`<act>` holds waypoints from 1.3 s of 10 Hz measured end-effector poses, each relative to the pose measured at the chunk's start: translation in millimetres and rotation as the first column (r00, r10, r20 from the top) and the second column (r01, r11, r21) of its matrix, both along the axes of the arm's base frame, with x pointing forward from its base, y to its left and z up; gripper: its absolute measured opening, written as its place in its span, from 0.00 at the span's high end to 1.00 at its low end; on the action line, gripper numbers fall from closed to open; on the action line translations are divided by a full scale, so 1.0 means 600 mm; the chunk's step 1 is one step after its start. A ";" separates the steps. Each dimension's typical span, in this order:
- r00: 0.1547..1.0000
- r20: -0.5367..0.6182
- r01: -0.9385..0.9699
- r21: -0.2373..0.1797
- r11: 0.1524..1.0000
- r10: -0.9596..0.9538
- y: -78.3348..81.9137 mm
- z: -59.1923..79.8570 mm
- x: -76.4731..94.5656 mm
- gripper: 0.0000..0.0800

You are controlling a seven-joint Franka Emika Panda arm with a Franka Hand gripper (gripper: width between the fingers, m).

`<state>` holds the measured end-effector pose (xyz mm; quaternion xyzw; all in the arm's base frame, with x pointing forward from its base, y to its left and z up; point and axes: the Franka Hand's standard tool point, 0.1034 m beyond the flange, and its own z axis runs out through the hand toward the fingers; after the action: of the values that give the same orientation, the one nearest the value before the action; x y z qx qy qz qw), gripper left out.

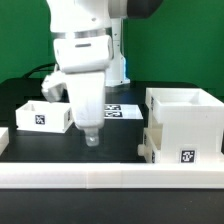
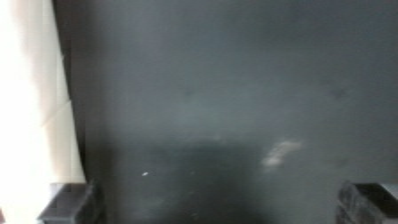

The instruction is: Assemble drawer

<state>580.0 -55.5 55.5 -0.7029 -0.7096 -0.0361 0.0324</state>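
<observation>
The tall hollow box shell (image 1: pixel 184 122) of the drawer stands at the exterior view's right, with a tag low on its front. A small white piece (image 1: pixel 146 147) juts from its lower left side; I cannot tell what it is. One open-top tray (image 1: pixel 44 115) with a tag sits at the left. My gripper (image 1: pixel 92 139) points down between them, just above the dark table, touching neither. In the wrist view the gripper (image 2: pixel 219 206) is open and empty; its fingertips (image 2: pixel 68 204) show wide apart over bare dark table.
The long low white rail (image 1: pixel 110 178) runs along the front of the table, close to the gripper. The marker board (image 1: pixel 120 110) lies behind the gripper. A white strip (image 2: pixel 25 100) borders one side of the wrist view. A white piece (image 1: pixel 4 139) shows at the far left edge.
</observation>
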 end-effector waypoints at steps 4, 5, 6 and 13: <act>0.996 0.059 0.063 -0.019 0.998 -0.061 -0.012 0.008 -0.053 0.19; 0.994 0.076 0.081 -0.023 0.996 -0.079 -0.010 0.011 -0.072 0.19; 0.994 0.079 0.082 -0.030 0.996 -0.079 -0.012 0.020 -0.092 0.19; 0.934 0.063 0.354 -0.013 0.935 -0.353 -0.027 0.016 -0.104 0.19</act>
<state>517.4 -71.5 65.2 -0.8179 -0.5728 -0.0540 -0.0043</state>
